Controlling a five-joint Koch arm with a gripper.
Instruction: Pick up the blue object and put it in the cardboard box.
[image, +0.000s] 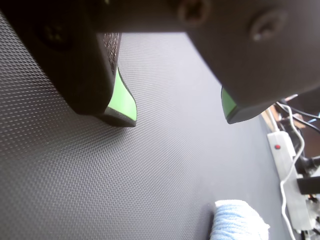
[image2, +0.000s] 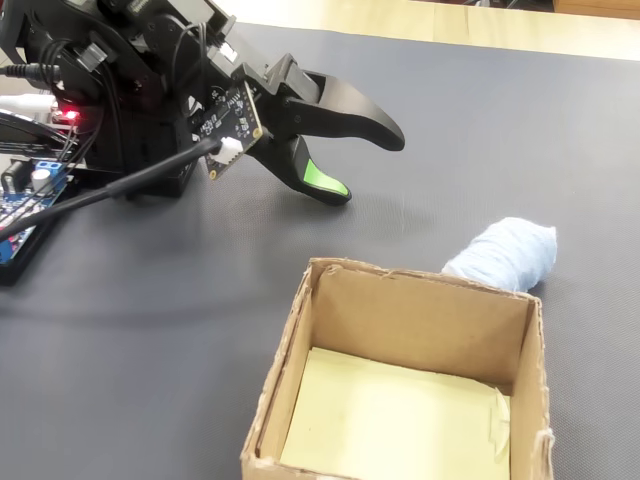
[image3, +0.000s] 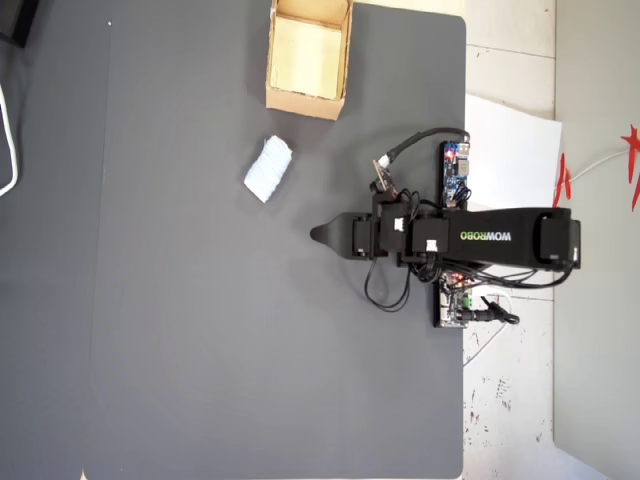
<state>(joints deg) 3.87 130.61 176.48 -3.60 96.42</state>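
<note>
Blue object (image3: 268, 169) lies apart from open-jawed tool (image3: 318, 235).

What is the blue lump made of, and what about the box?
The blue object looks soft, like knitted cloth or sponge: its surface is fuzzy and ribbed. The cardboard box is brown corrugated cardboard with rough, frayed cut edges and a pale yellowish bottom, maybe paper.
</note>
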